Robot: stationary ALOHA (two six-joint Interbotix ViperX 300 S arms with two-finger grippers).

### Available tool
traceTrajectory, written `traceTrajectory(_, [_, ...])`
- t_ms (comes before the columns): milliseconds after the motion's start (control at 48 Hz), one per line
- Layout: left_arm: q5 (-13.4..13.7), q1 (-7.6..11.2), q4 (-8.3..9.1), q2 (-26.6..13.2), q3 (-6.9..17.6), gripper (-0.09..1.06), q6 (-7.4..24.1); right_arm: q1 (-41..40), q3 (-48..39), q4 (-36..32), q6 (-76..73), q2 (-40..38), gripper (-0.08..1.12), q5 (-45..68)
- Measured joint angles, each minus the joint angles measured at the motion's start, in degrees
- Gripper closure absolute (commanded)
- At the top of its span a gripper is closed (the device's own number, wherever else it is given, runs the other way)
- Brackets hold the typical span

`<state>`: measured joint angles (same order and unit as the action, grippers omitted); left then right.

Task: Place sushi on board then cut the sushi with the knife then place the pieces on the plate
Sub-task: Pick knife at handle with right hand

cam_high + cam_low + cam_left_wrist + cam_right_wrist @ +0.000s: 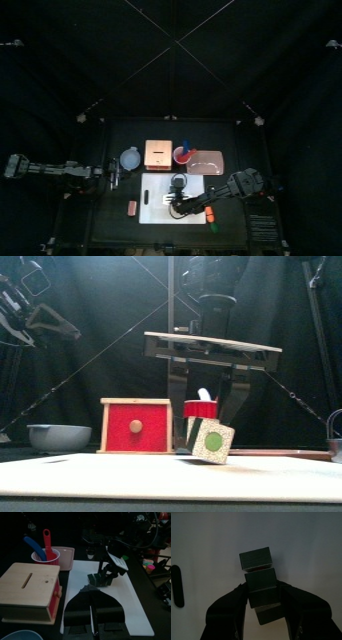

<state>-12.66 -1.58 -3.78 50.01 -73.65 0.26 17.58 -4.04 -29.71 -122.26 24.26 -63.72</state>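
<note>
A dark green sushi roll [258, 574] of several blocks is held by my right gripper [262, 598], which is shut on its middle. In the front view the roll [211, 442] hangs tilted, its lower end at the white cutting board [160, 474]; whether it touches I cannot tell. From above, the right gripper [179, 202] is over the board's middle [158, 222]. The red cup [47, 558] holds a blue knife [31, 544] and a red knife [47, 539]. The pink plate [211, 164] lies behind the board. My left gripper [115, 178] rests shut at the table's left.
A wooden box with a red drawer front [136, 426] stands behind the board, left of the cup. A blue-grey bowl [58, 436] sits further left. A small red toy [132, 207] lies left of the board, and small orange and green toys [213, 214] lie at its right edge.
</note>
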Motion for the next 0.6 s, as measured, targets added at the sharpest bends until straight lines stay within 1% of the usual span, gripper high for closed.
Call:
traceTrajectory(83, [-0.1, -0.18, 0.00, 0.0, -0.1, 1.00, 0.0, 0.0, 0.4, 0.2, 0.0, 0.7, 0.43, 0.0])
traceTrajectory(354, [0.0, -0.26, 0.00, 0.0, -0.3, 1.00, 0.0, 0.1, 0.8, -0.4, 0.1, 1.1, 0.18, 0.1])
traceTrajectory(438, [0.0, -0.35, 0.09, 0.0, -0.3, 1.00, 0.0, 0.0, 0.8, -0.4, 0.1, 1.1, 0.14, 0.0])
traceTrajectory(604, [0.0, -0.44, 0.00, 0.0, -0.3, 1.00, 0.0, 0.1, 0.8, -0.4, 0.1, 1.1, 0.13, 0.0])
